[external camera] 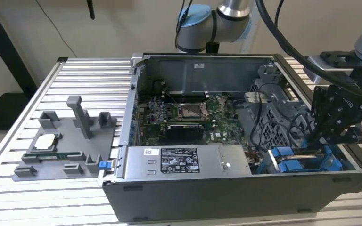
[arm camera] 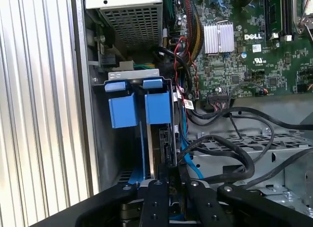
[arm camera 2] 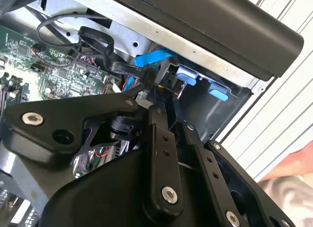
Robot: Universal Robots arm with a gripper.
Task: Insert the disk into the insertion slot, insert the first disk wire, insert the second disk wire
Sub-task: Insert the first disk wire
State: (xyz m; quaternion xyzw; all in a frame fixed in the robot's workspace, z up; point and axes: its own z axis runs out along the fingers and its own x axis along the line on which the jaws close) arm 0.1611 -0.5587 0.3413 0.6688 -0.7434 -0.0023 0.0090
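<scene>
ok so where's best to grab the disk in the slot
Take the disk by its exposed narrow edge, coming from the open side of the insertion slot. It stands on edge between blue rails, so its broad faces are walled in; probably only that edge is reachable.

Silver-grey disk (arm camera: 163,141) in blue carrier, standing on edge, seated down in grey drive bay (external camera: 283,163) with blue rails, at the case corner.
</scene>
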